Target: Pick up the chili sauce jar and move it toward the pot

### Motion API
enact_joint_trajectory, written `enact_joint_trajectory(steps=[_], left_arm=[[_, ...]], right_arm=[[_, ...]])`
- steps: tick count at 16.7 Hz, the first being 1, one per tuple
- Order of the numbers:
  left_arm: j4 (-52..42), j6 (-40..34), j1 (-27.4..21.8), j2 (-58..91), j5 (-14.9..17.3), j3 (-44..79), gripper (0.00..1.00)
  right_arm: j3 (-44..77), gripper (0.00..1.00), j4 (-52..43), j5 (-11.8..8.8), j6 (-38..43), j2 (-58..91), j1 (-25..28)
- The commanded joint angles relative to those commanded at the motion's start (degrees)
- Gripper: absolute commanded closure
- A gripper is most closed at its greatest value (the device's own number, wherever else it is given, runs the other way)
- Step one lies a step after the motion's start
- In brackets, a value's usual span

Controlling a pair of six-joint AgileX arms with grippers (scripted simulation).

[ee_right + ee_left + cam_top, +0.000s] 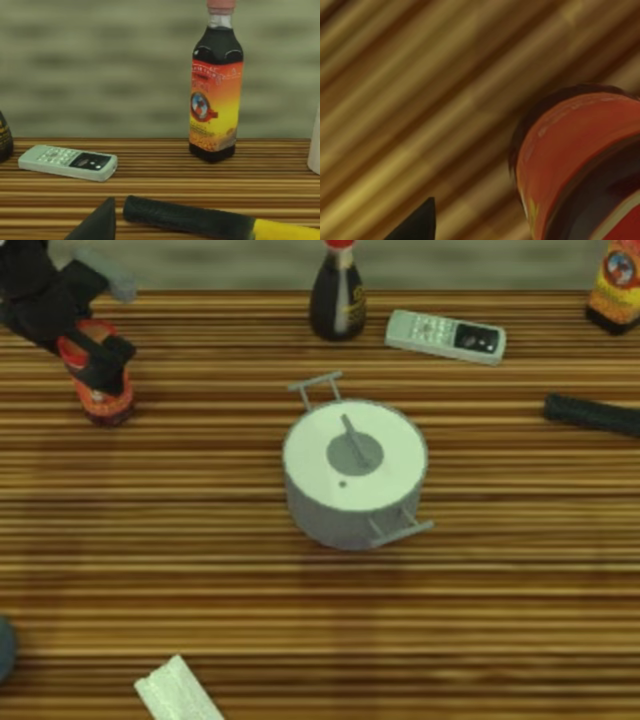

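Chili sauce jar at far left of tabletop, standing roughly upright, long axis vertical, lid up, base seemingly on wood. Left tool down over jar top, dark fingers straddling lid; whether pinching or just around, cannot tell. Left wrist view mostly bare wood, jar's orange-red side at lower right, very close. Pot at centre, well apart from jar, white lid on, handles pointing far-left and near-right. Right arm parked at right side, tool out of top view; one dark fingertip visible in its wrist view.
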Motion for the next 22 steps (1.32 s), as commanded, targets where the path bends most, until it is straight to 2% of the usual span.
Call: enact_joint_trajectory(steps=[2, 15, 22], left_arm=[[0.0, 0.0, 0.0, 0.0, 0.0, 0.0, 0.0], [0.0, 0.0, 0.0, 0.0, 0.0, 0.0, 0.98], [0.0, 0.0, 0.0, 0.0, 0.0, 0.0, 1.0]], right_arm=[[0.0, 0.0, 0.0, 0.0, 0.0, 0.0, 0.0], [0.0, 0.0, 0.0, 0.0, 0.0, 0.0, 0.0], [0.0, 0.0, 0.0, 0.0, 0.0, 0.0, 0.0]])
